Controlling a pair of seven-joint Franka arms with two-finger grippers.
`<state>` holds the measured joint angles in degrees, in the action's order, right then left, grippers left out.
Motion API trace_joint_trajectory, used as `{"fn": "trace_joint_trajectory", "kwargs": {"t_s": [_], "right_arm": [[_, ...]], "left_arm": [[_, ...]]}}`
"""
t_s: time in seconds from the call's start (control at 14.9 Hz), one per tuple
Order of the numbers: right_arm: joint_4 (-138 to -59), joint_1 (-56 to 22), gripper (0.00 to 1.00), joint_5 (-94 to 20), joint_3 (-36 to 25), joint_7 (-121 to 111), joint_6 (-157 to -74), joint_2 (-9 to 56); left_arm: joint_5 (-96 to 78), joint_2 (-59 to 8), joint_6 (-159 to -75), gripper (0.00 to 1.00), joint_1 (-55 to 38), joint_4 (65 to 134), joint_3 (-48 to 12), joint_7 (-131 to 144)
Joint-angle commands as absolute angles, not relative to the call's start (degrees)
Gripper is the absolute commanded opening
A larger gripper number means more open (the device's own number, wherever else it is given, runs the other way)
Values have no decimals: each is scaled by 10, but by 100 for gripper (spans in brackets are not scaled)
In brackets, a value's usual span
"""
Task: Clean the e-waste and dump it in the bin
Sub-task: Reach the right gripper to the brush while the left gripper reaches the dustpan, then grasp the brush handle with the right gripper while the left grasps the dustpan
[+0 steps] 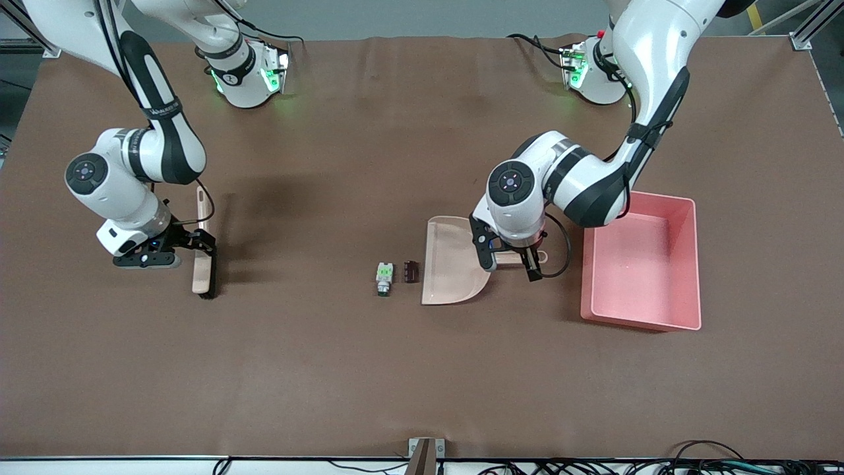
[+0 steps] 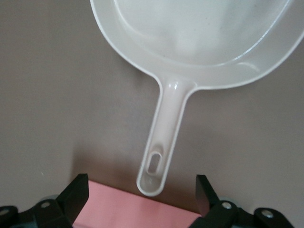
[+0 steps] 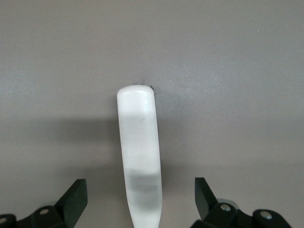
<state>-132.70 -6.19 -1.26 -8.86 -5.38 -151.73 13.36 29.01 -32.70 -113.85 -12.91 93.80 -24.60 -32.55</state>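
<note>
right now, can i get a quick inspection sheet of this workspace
surface: brown table, cloth-covered
job's things: white-green part and dark block side by side on the table at the dustpan's open edge; pink bin toward the left arm's end, looks empty
clutter: nothing seen
grippers: left gripper open over the dustpan handle; right gripper open over the brush
cables: along the camera-side table edge
surroundings: metal frame at the corners

Two e-waste bits lie side by side mid-table: a white part [image 1: 384, 278] with green marks and a metallic end, and a dark block [image 1: 411, 271]. The pink bin [image 1: 686, 264] sits upright toward the left arm's end.
</note>
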Motion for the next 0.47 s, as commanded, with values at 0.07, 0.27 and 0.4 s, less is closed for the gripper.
{"fn": "trace_joint_trajectory", "kwargs": {"t_s": [0.07,0.27,0.4], "right_arm": [[-1360,-57,100,-7,-85,-60,-1563,141],[-1371,-56,100,-7,-85,-60,-1593,154],[-1373,-56,99,-7,-85,-59,-1593,154]], "left_arm": [[307,-342,-1157,99,-130,939,-249,-346],[329,-353,-1171,96,-135,939,-256,-359],[335,-357,-1170,96,-142,939,-256,-376]]}}
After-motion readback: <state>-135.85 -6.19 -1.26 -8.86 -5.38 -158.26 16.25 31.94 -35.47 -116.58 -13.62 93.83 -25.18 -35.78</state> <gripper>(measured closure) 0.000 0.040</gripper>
